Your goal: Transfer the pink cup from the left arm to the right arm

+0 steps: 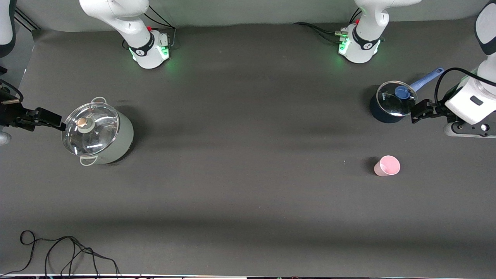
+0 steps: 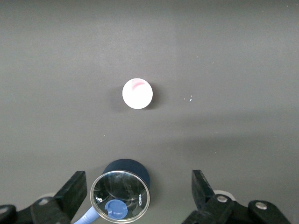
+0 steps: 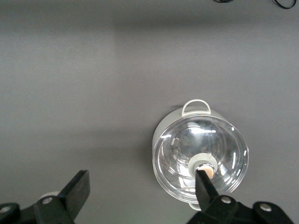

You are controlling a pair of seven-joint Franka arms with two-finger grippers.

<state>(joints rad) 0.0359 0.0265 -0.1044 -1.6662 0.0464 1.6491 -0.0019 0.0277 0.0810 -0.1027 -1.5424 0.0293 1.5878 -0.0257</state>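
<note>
Still, pink cup (image 1: 386, 166) apart from left hand (image 1: 420, 110).

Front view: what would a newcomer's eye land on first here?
Probably the pink cup, upright and alone on the dark table toward the left arm's end, nearer the front camera than the blue-handled saucepan. Next, the big pale pot with a glass lid at the right arm's end. The left end effector hangs open beside the saucepan, and the right end effector is open beside the pot; neither touches the cup.
</note>
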